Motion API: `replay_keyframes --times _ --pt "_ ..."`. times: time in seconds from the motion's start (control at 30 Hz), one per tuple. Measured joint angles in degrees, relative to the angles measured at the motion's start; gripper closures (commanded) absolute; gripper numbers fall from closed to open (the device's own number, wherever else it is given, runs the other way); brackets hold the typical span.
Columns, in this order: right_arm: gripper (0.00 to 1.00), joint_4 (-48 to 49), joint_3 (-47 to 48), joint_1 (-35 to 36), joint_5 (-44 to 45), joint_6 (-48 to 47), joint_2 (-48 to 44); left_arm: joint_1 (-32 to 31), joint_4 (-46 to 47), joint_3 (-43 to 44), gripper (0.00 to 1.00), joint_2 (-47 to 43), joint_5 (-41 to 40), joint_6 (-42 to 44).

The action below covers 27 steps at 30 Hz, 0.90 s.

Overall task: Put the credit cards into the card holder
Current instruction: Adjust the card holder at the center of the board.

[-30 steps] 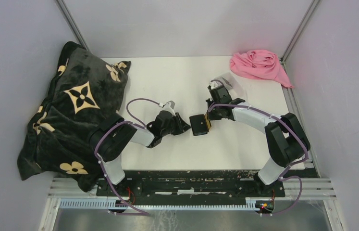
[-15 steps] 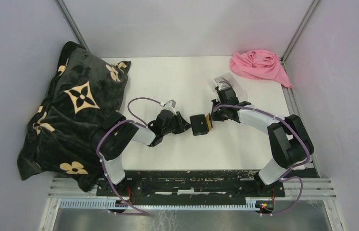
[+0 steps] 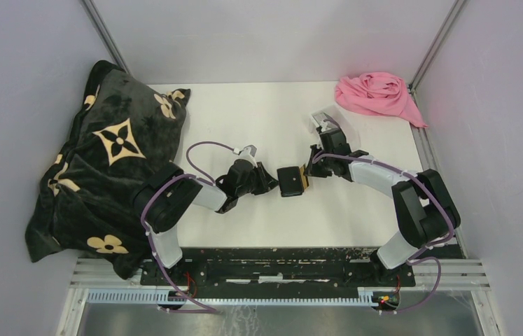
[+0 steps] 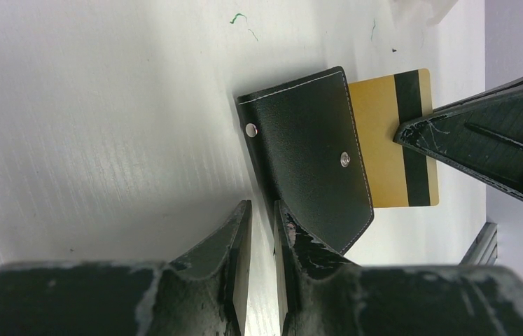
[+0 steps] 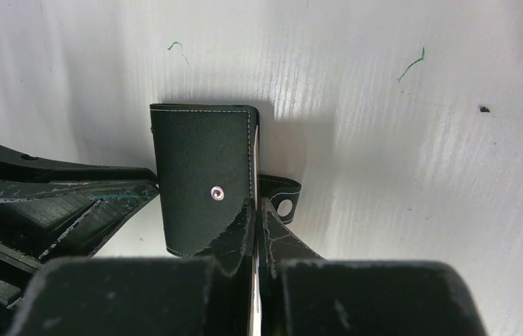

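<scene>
So the big stuff first: white table (image 3: 244,119), a dark flower-print blanket (image 3: 104,161) heaped over the left side, and a pink cloth (image 3: 377,94) bunched in the far right corner. Both arms reach into the middle and meet nose to nose. There's a clear plastic tray (image 3: 328,117) just behind the right wrist, and I can't make out what's in it. The card holder (image 3: 288,181) lies flat mid-table between the two tools, folded with its outside up. The left gripper (image 4: 262,206) has its jaws nearly together, and the holder's near edge runs right into that narrow gap, so I'd call it lining up a pinch to steady it. The right gripper (image 5: 253,203) is clamped on the gold card (image 4: 384,133), which is already partly tucked under the holder's right edge, with the dark stripe and a fair bit of gold sticking out. I reckon this is mid-insertion of that one card. The next move probably calls for a straight, level push toward the left arm once the pinch holds, then letting go before the fingers bump the leather. Tiny detail: a metal stud (image 4: 344,159) sits near the edge the card goes under. No other cards spotted.
</scene>
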Motion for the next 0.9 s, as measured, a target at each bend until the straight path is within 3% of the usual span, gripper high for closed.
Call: replay_keyframes --times 0.9 --pt "0.99 7.8 -6.1 -2.6 -3.9 6.3 -2.2 0.0 -0.4 0.3 0.75 0.0 -0.2 0.4"
